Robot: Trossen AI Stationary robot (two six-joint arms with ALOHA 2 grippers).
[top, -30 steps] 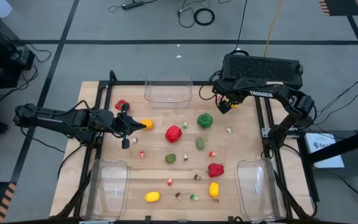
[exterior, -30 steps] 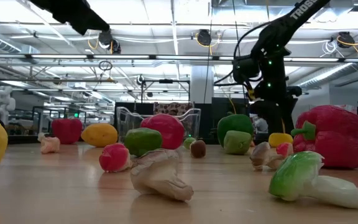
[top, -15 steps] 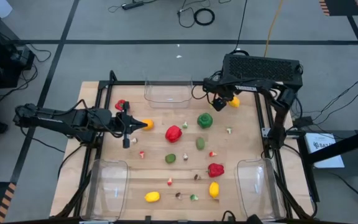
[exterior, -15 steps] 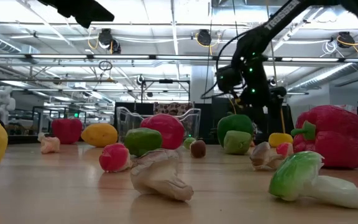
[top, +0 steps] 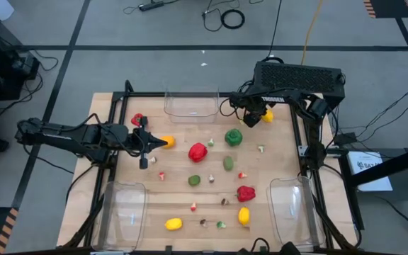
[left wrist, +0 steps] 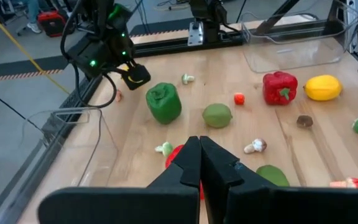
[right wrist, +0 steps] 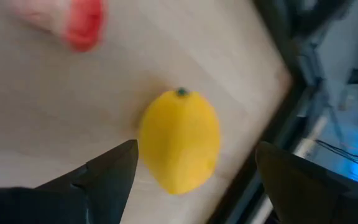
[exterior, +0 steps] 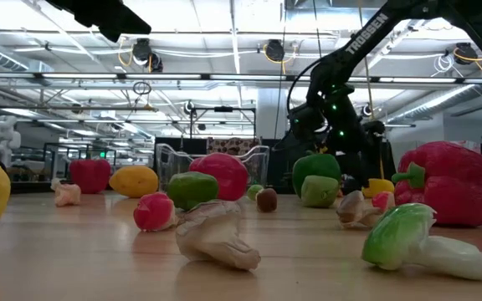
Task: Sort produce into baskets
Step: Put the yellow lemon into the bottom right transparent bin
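**Right gripper poised over a lemon at the far corner of the table**

From above, we saw the right gripper (top: 252, 117) at the far right of the table (top: 183, 195), with most of a yellow lemon (top: 266, 115) showing beside it. The right wrist view gave us what the overhead could not: the lemon (right wrist: 180, 140) lay on the wood between the two dark fingers (right wrist: 107, 169), which stood wide apart and touched nothing, with a small red piece (right wrist: 82, 22) nearby. The low view showed that lemon to the right of the green pepper (exterior: 316, 171).

The left gripper (top: 143, 144) hung over the left side of the table, close to an orange-yellow fruit (top: 166, 141) and a red pepper (top: 139, 120). Its own wrist view showed its fingers (left wrist: 190, 163) pressed together on nothing, and beyond them a green pepper (left wrist: 164, 102), a lime (left wrist: 217, 115), a red pepper (left wrist: 279, 87) and another lemon (left wrist: 322, 88).

Three clear baskets sat at the table's edges: one at the far edge (top: 190, 105), one at the near left (top: 121, 205), one at the near right (top: 290, 205). We saw no produce in any of them. Between them lay loose produce, among it a red pepper (top: 197, 151) mid-table, another (top: 245, 193) toward the near right, and two lemons (top: 173, 224) (top: 244, 215) at the near edge. In the low view a pale mushroom-like piece (exterior: 212, 234) filled the foreground.
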